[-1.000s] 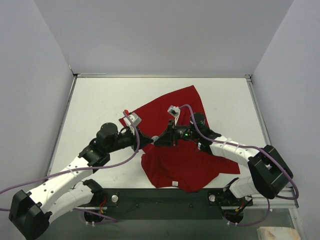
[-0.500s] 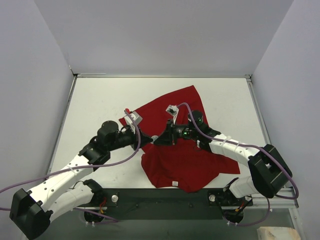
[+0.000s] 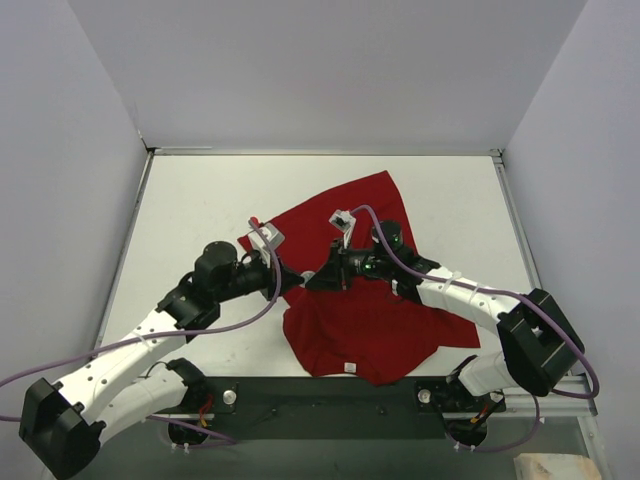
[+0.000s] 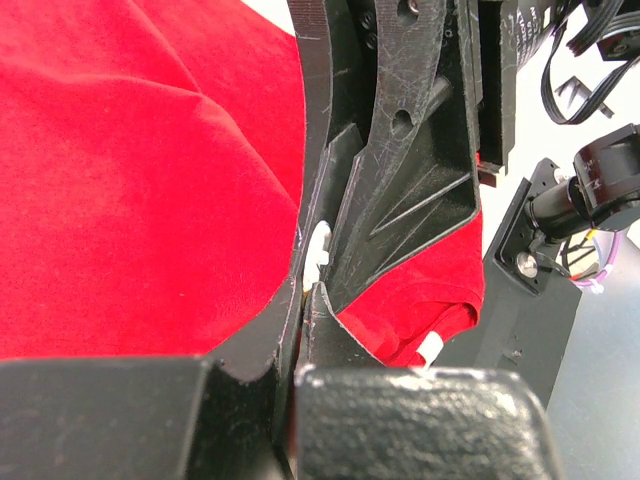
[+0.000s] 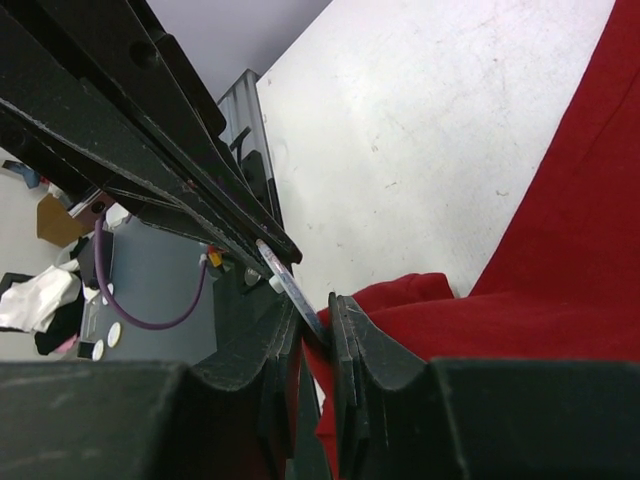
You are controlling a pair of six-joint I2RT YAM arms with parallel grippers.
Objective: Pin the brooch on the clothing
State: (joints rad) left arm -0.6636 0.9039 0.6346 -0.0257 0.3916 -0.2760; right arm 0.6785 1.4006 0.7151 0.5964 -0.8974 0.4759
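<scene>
Clothing (image 3: 370, 310) lies rumpled at the middle of the table (image 3: 200, 200), long axis roughly 6 to 12 o'clock with the white collar label (image 3: 350, 368) at 6. It is judged light, limp and prone to bunching, so best taken by a pinched fold at its 9 o'clock edge, where both tools meet. Left gripper (image 3: 300, 278) is fully closed, apparently on the brooch (image 5: 288, 283), a small, rigid item whose slim stem slants from 11 down to 5 o'clock in the right wrist view. Right gripper (image 5: 325, 330) is nearly closed, nipping a fold of red fabric where that stem ends.
</scene>
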